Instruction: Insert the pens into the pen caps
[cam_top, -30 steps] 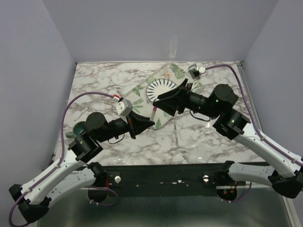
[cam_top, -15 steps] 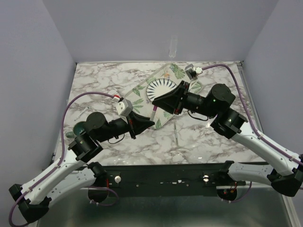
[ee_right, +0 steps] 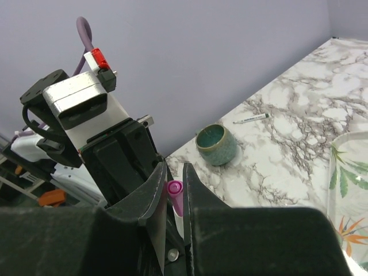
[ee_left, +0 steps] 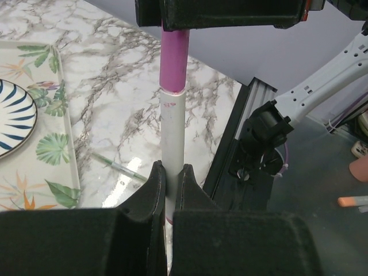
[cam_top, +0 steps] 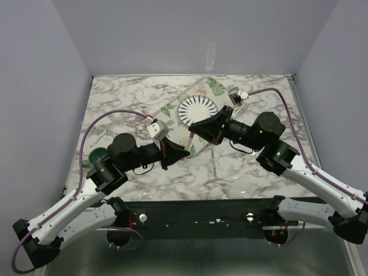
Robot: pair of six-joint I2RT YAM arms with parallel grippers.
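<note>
Pen (ee_left: 171, 132), one in hand: a pale grey-white barrel that meets a magenta cap (ee_left: 174, 57) at a clean seam. It is held in the air between the two arms, above the desk (cam_top: 247, 172) and just beside the tray (cam_top: 217, 87). The left gripper (ee_left: 171, 190) is clamped on the barrel's lower end. The right gripper (ee_right: 173, 178) is closed around the cap, whose round magenta end shows between its fingers. A small mark on the barrel is too faint to read.

Two thin pens lie loose: one near the desk's front rail (ee_left: 118, 167), one beyond the cup (ee_right: 251, 119). There is one teal cup (ee_right: 217, 144) and one leaf-printed tray carrying one blue-striped plate (cam_top: 195, 108).
</note>
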